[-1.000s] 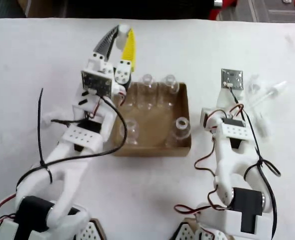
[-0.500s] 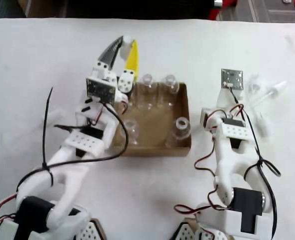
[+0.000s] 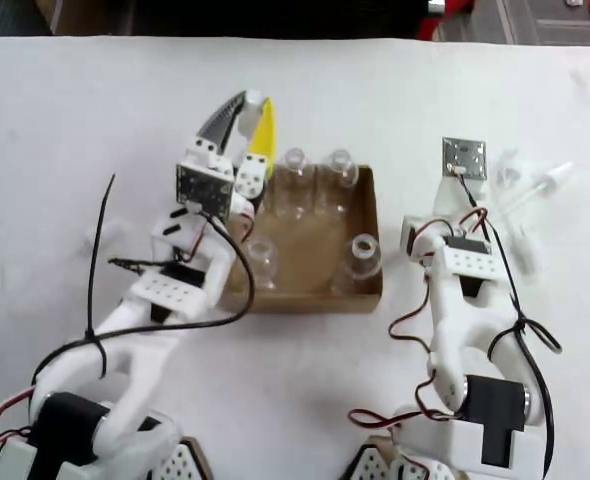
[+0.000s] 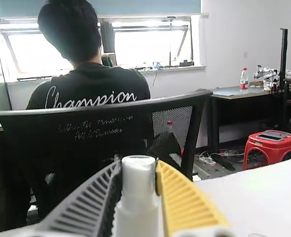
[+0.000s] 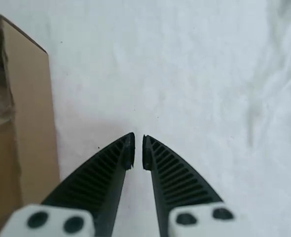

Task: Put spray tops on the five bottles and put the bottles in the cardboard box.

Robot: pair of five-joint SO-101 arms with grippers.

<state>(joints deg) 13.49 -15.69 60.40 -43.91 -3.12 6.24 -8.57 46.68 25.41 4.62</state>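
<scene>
Update: over the last second the left claw (image 3: 252,101) has swung in toward the box (image 3: 373,225). It was only a little farther beyond the box's far-left corner and now sits just beyond that corner, tilted over it. It's clamped on a white cylinder (image 4: 135,192), gripped between the grey and yellow fingers. That's probably a spray top, but I can't tell for sure. My read is it's bringing it to the bottle in the box's far-left corner. Five clear bottles (image 3: 363,252) stand inside the box, three along its far wall and two along its near wall, all with bare necks. The other spray tops (image 3: 535,185) lie in a loose pile well right of the box, past the right arm, so capping hasn't started. Right claw (image 5: 137,148) is parked right of the box, pointing down at the surface, jaws narrow with a sliver of gap, empty. Surface is a white cloth (image 3: 95,110), slightly wrinkled. Room past the box's far side: black mesh chair (image 4: 180,118), windows (image 4: 150,44), red stool (image 4: 271,143).
</scene>
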